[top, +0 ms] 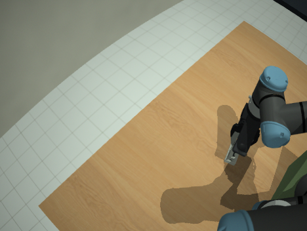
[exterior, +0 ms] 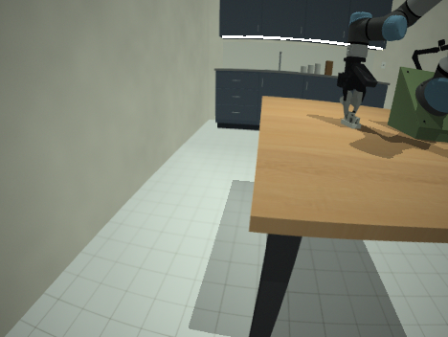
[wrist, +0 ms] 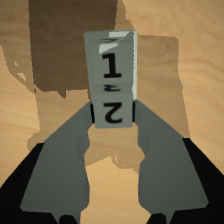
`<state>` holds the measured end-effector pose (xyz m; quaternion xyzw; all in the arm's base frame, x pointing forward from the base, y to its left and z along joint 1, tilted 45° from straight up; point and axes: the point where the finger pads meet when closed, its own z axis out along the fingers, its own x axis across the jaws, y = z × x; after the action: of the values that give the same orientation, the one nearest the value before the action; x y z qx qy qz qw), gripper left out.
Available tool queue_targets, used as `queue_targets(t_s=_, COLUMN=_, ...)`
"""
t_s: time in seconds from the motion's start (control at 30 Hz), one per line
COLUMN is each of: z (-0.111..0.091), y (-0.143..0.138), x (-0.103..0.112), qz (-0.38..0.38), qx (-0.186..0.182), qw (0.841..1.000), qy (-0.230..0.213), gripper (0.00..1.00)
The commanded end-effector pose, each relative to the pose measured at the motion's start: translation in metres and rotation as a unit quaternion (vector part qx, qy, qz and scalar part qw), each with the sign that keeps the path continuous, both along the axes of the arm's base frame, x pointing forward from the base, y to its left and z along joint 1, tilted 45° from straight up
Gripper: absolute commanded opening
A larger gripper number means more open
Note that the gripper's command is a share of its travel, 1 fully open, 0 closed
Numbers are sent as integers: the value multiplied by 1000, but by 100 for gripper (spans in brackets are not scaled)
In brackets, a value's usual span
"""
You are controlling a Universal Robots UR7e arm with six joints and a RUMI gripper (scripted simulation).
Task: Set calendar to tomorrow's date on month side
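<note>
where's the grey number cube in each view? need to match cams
Top: cube right of centre, at the gripper tip, mostly hidden under it.
Exterior: small grey block upper right, low at the table top, between the fingers.
Wrist: centre, cube showing an upside-down 2 clamped between the fingers; a second cube showing 1 just beyond it.
Shared landmark: the wooden table top, with the gripper's shadow.
</note>
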<state>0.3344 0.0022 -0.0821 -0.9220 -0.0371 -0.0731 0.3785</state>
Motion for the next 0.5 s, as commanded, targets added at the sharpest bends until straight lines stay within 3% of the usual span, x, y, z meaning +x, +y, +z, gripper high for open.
queue_targets(t_s=0.0, z=0, y=0, x=0, qz=0, qx=0, qw=1000, qy=0, gripper=10)
queue_targets(t_s=0.47, z=-1, y=0, x=0, qz=0, qx=0, qw=1000, qy=0, gripper=10)
